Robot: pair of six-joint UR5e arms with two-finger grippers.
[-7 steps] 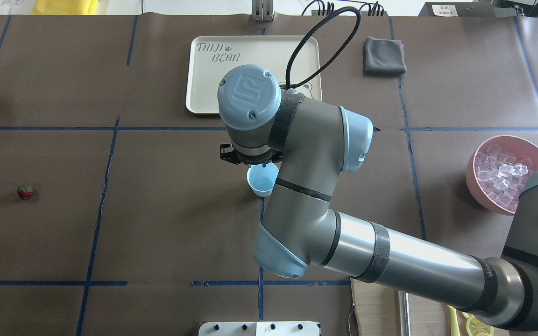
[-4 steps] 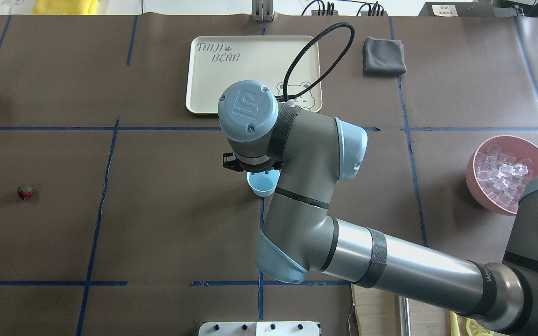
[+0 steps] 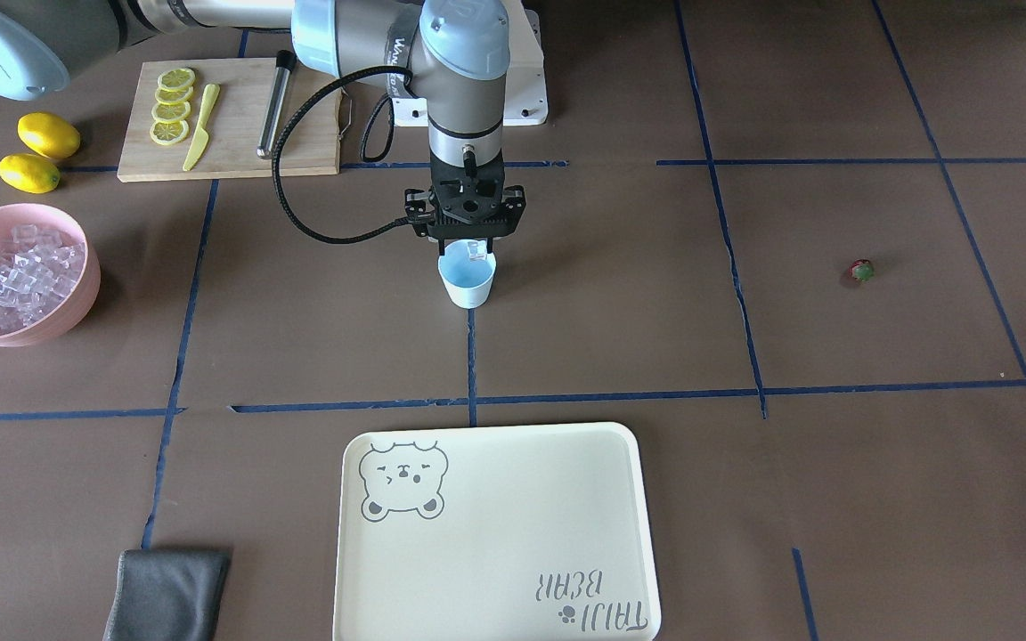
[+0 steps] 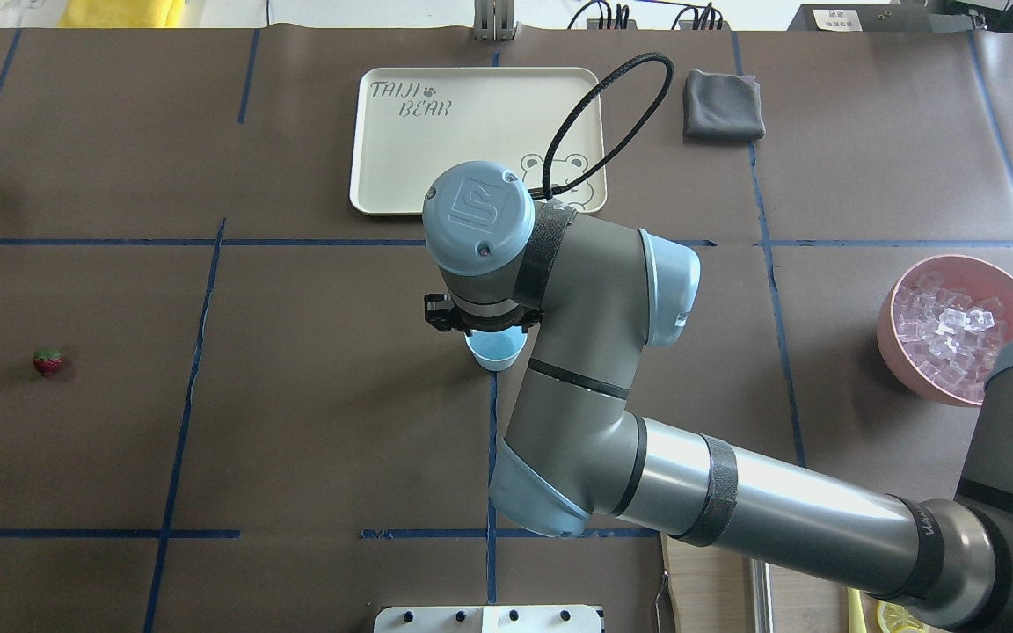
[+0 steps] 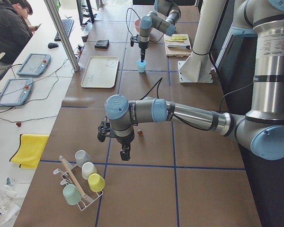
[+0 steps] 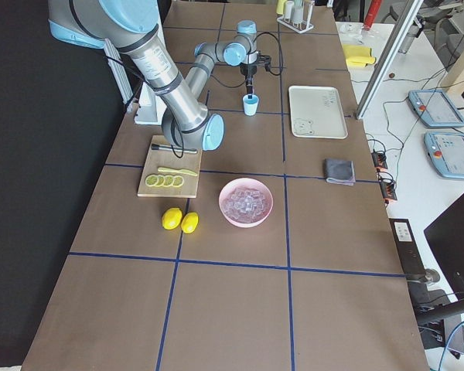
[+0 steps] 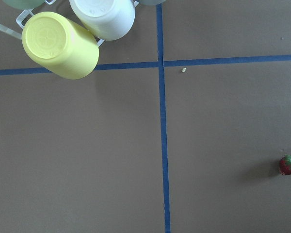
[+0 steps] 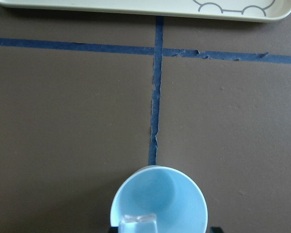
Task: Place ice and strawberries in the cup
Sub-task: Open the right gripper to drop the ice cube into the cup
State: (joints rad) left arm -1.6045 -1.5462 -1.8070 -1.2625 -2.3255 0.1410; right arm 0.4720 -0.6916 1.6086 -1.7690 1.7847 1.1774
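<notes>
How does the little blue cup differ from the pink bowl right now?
The cup is small, light blue and tapered; the pink bowl is far wider and rounded. The bowl is heaped with ice cubes; the cup shows just one cube at its mouth. Both stand upright on the table.

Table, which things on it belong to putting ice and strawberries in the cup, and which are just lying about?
For the job: cup, ice cube in the right tool, pink bowl of ice, strawberry.

Lying about: lemons, cutting board with lemon slices and yellow knife, tray, grey cloth, rack of cups.
</notes>
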